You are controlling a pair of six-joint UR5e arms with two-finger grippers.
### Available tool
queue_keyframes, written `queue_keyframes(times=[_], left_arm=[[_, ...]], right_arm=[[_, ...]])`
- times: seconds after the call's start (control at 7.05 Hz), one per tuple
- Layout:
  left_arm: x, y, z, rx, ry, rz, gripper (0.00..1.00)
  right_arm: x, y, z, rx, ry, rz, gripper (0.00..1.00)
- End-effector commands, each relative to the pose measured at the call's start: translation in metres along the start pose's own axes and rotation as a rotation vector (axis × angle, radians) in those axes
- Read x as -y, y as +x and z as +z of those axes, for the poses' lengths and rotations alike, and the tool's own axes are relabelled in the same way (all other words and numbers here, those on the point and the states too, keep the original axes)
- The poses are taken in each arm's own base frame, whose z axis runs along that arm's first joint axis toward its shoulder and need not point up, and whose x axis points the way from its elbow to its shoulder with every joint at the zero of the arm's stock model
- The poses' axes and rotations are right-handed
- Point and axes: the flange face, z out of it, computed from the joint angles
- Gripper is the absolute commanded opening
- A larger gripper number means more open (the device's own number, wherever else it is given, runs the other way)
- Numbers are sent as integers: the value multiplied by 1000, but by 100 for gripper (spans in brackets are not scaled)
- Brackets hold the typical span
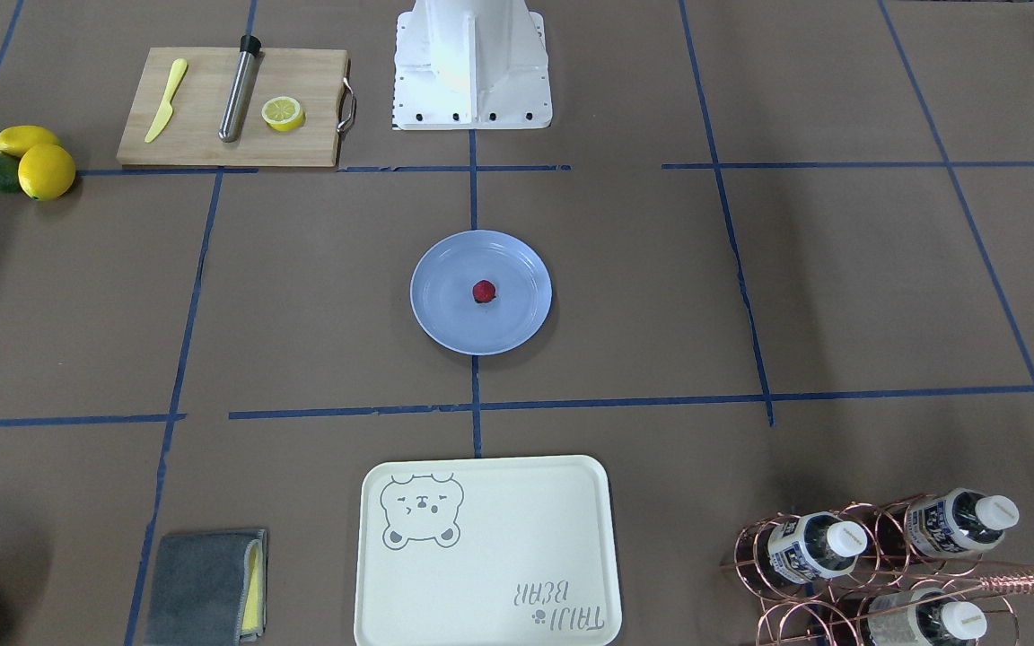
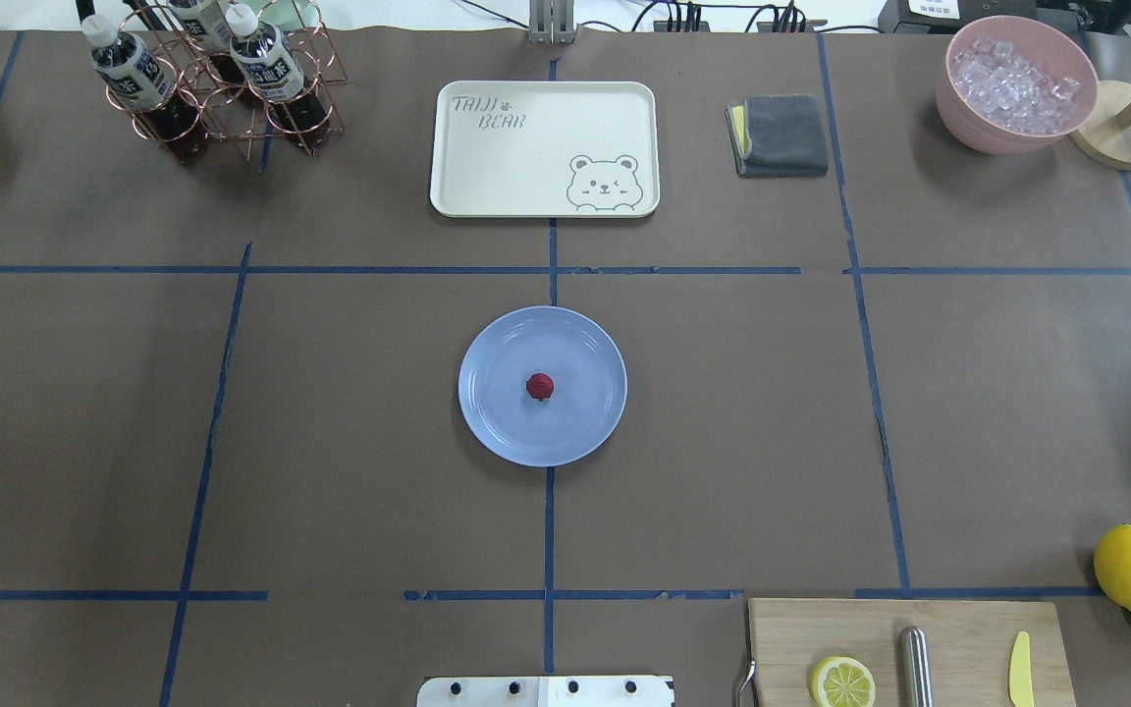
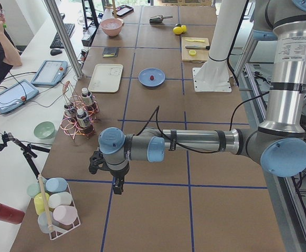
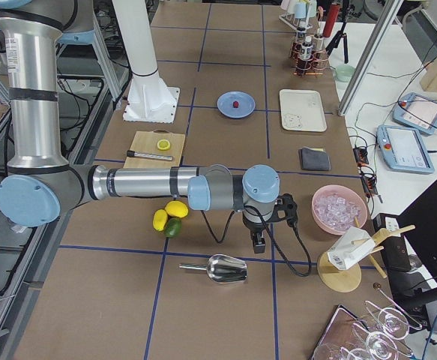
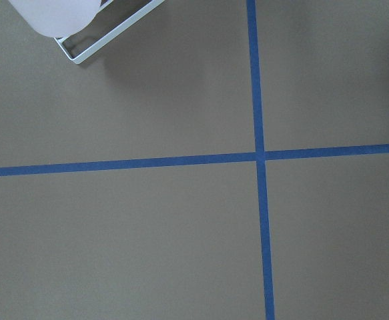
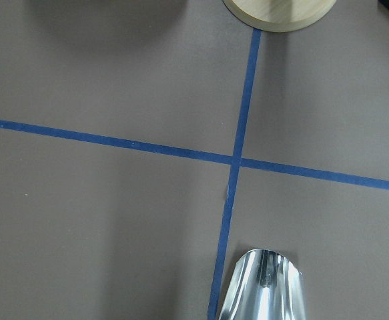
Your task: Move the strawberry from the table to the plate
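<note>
We count one strawberry (image 2: pixel 540 386) centred on one plate (image 2: pixel 487 417) on the counter (image 2: pixel 330 442), axis too small to read; left hand (image 3: pixel 118 189) and right hand (image 4: pixel 258 246) grip: both empty, open or closed can't tell.

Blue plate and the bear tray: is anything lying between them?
No: between plate and tray the overhead view shows only bare table and blue tape.

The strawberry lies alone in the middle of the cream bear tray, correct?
No. The strawberry lies alone in the middle of the light-blue plate, not the cream bear tray, which sits apart from it. The overhead exterior view shows this.
</note>
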Motion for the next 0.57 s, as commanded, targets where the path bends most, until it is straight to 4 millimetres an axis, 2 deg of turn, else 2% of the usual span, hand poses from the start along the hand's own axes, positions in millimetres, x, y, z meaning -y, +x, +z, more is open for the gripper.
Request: queue_keyframes(times=[0.0, 0.14, 0.28, 0.43], left_arm=[[10, 9, -8, 0, 48, 46, 100], [15, 15, -10, 1, 92, 96, 100], [18, 23, -9, 0, 112, 131, 100], [31, 34, -20, -1, 138, 153, 100]], right_arm=[[7, -23, -8, 4, 19, -36, 100], [18, -52, -6, 8, 16, -96, 100], [32, -75, -19, 15, 43, -142, 100], [51, -95, -23, 13, 52, -181, 100]])
